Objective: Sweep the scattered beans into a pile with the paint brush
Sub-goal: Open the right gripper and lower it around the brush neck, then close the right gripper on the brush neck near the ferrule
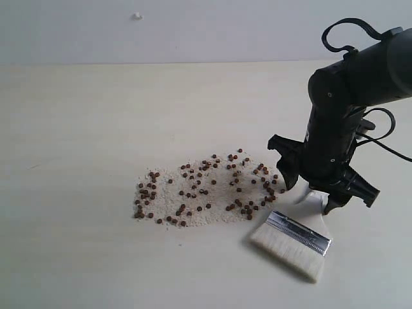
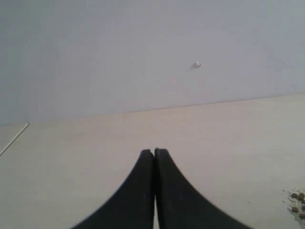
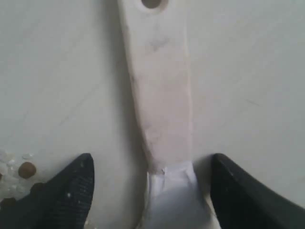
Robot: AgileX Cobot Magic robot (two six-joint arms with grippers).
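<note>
The right end effector (image 1: 312, 193), lower right, gapes wide astride the paint brush (image 1: 293, 237) handle without touching it. The brush lies on the tabletop (image 1: 77, 129), right of the central beans (image 1: 206, 190). The left end effector (image 2: 154, 152) is closed and empty.

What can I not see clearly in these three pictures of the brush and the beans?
- Brush handle: in the exterior view the right arm covers most of it.
- Bristles: cut off by the frame edge in the right wrist view.
- Beans: the left wrist view catches only a few, blurred, at its edge.
- Left arm: outside the exterior view; only its shut jaws show, in the left wrist view.
</note>
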